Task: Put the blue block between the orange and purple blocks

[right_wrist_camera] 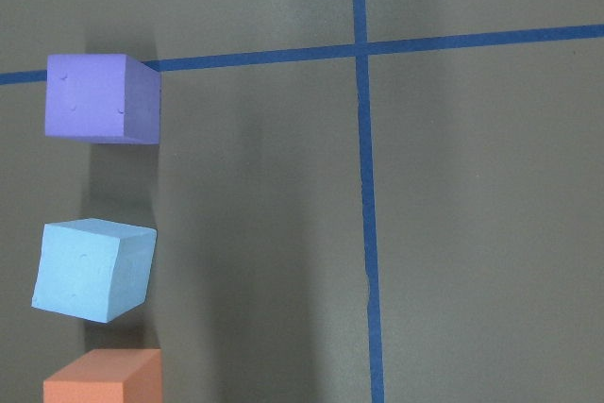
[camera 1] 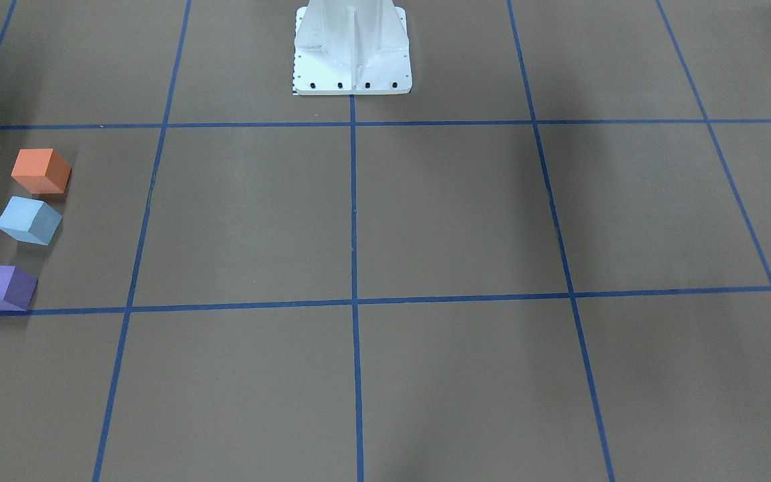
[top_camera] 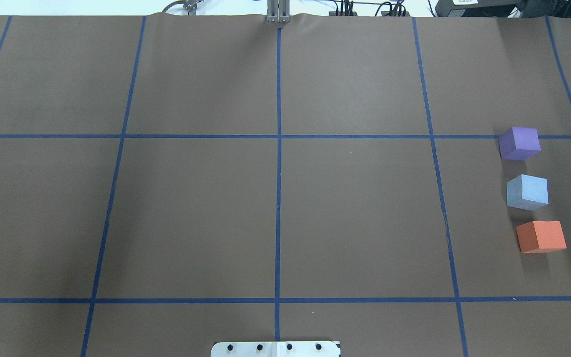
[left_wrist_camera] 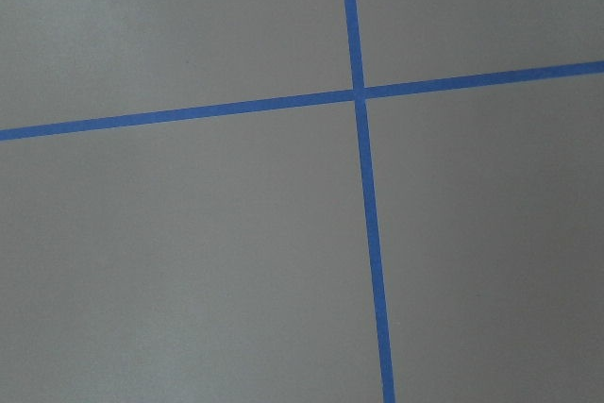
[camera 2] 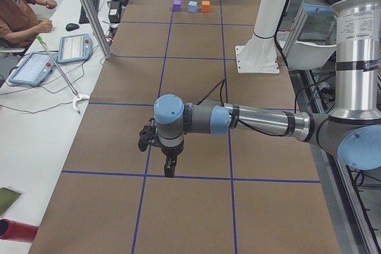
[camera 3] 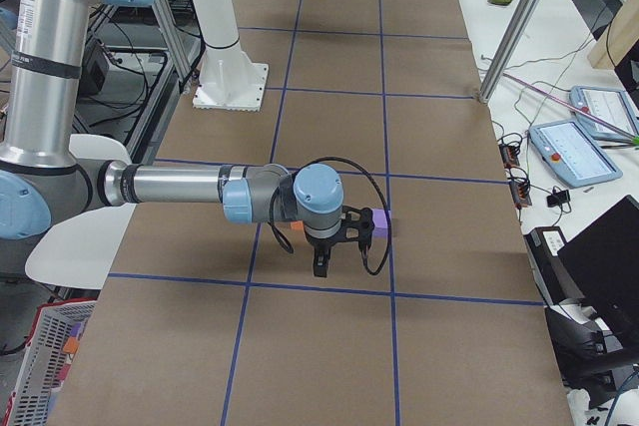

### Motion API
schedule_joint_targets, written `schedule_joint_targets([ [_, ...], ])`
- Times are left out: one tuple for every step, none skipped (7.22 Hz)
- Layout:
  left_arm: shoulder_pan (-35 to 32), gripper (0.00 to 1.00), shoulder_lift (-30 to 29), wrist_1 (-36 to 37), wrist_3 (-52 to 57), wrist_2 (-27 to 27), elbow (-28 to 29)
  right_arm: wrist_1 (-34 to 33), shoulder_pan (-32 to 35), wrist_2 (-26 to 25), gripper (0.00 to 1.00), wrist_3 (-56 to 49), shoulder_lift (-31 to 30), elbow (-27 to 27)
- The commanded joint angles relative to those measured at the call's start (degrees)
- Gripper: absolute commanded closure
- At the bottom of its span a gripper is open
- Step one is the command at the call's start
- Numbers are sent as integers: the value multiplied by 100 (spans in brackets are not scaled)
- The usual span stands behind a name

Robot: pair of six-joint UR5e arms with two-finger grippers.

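Observation:
The blue block (top_camera: 527,192) rests on the brown table in a row between the purple block (top_camera: 519,143) and the orange block (top_camera: 541,236), apart from both. The row shows at the left in the front view: orange (camera 1: 41,171), blue (camera 1: 29,220), purple (camera 1: 1,287). The right wrist view looks down on purple (right_wrist_camera: 102,98), blue (right_wrist_camera: 92,269) and orange (right_wrist_camera: 102,377). My right gripper (camera 3: 319,266) hangs above the table beside the blocks, and I cannot tell whether it is open. My left gripper (camera 2: 169,168) hangs over the table's far end, and I cannot tell its state either.
Blue tape lines (top_camera: 278,148) divide the table into squares. The white robot pedestal (camera 1: 352,47) stands at the middle of the robot's edge. A side table with tablets (camera 2: 74,47) and a seated person (camera 2: 21,7) lies across from the robot.

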Motion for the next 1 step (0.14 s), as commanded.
schedule_joint_targets([
  [0,0,-2,0,0,9,16,4,0,-8,0,-3,0,-1],
])
